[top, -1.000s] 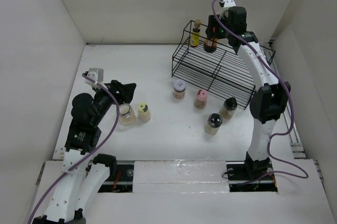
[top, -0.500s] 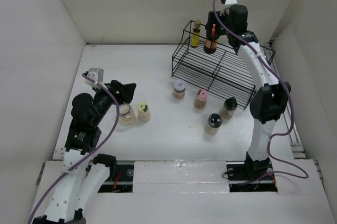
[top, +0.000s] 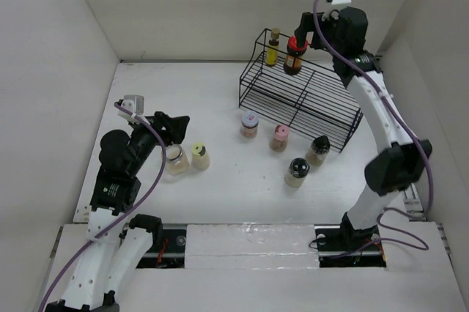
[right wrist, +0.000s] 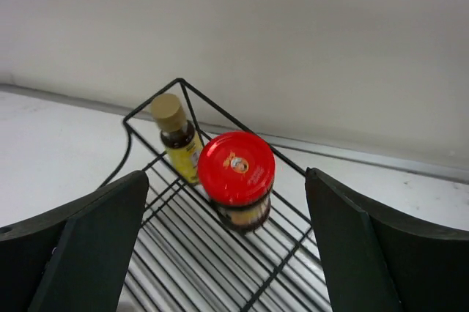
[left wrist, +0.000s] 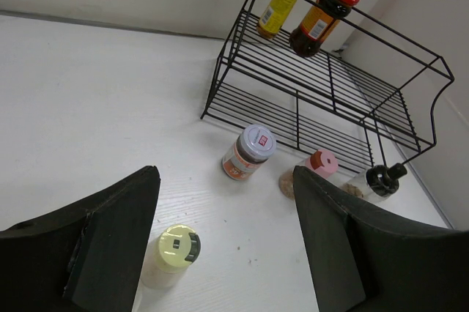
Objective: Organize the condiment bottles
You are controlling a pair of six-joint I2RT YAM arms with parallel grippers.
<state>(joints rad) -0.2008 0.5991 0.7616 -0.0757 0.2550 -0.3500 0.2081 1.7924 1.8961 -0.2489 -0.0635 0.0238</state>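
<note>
1. Step in hand, by judgement: shelving of the red-capped bottle [top: 294,54] on the top shelf of the wire rack [top: 308,99]. Set upright at the far left corner, just beside the brown-capped bottle [top: 272,46].
2. Right gripper [right wrist: 226,180]: spread wide, above and a little to the right of the red cap, touching nothing and holding nothing.
3. Left gripper [top: 176,129]: likewise wide and empty, well up over the left side of the bench [top: 220,92], near a clear jar [top: 176,158] and a yellow-capped bottle [top: 199,155]. Those two close together; touching or apart, cannot tell.
4. On the bench, near of the rack: a white-capped jar [top: 249,124], a pink-capped bottle [top: 279,137] and two black-capped bottles, one by the rack's near edge [top: 318,149] and one nearer [top: 297,171]. All upright and apart from one another.
5. Tally, as a judgement: two on the rack, six off it, so early in the task.
6. Next move, probably: lift the right gripper clear of the rack's top rail, then bring it near and down to one of the bottles in front of the rack.
7. Needed for that: a wide approach from above, a close around the body below the cap, and an upright carry.
8. Alternatively, for the left gripper: a grasp on the jar or the yellow-capped bottle, with little room for a finger between them.
</note>
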